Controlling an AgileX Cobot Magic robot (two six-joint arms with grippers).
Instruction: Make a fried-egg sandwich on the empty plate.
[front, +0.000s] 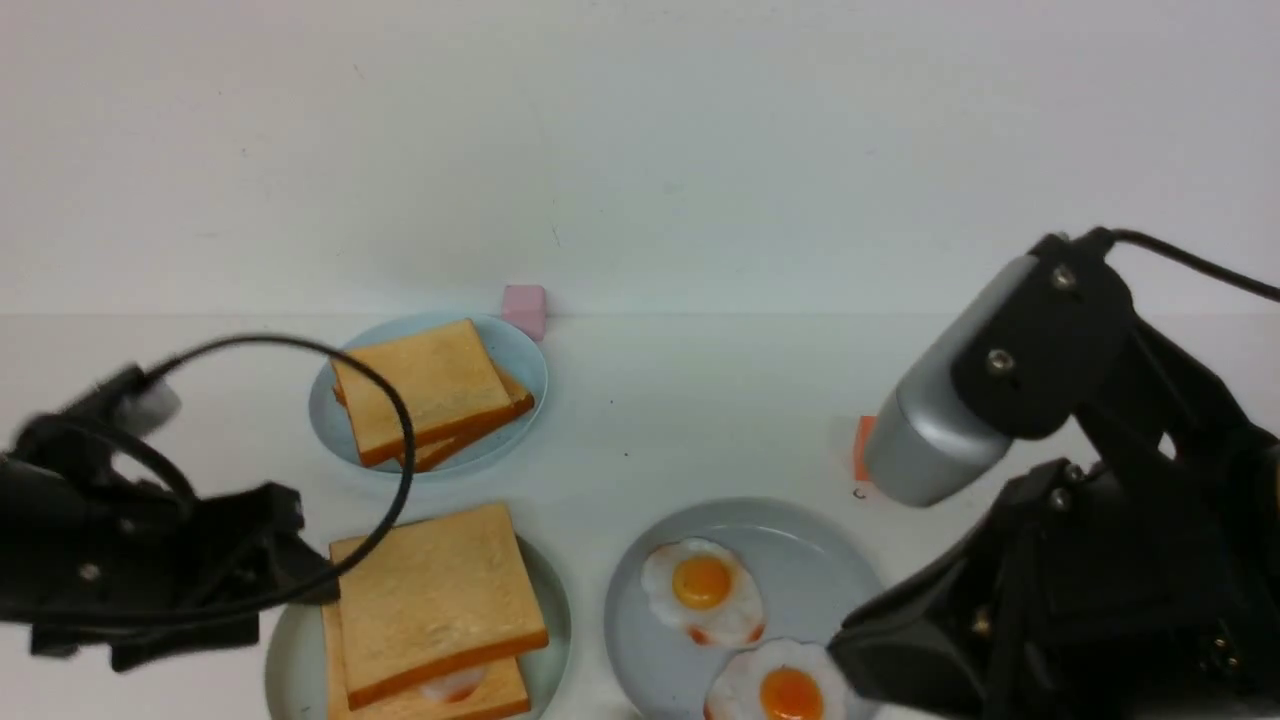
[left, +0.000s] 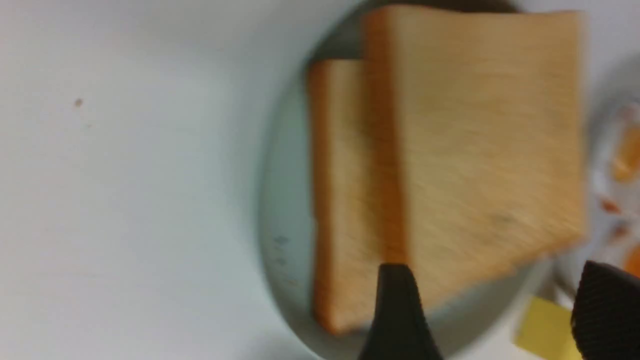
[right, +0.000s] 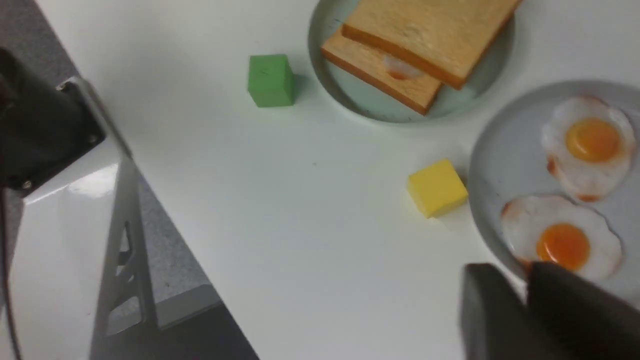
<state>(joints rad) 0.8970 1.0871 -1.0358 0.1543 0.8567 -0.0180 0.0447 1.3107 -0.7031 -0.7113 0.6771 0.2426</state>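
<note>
On the white table (front: 700, 400) we see the fried-egg sandwich (front: 435, 600) hiding most of its egg; the left gripper (left: 497, 285) stands spread apart, the right gripper (right: 525, 285) pressed together, blurred.

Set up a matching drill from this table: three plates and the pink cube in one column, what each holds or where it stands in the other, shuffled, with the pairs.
Column one
1. mint-green plate
2. grey plate
3. light blue plate
4. pink cube

Column two
A. holds two fried eggs
B. holds plain toast slices, no egg
C. holds the fried-egg sandwich
D. stands at the far edge of the table, by the wall

Pairs: 1-C, 2-A, 3-B, 4-D
</note>
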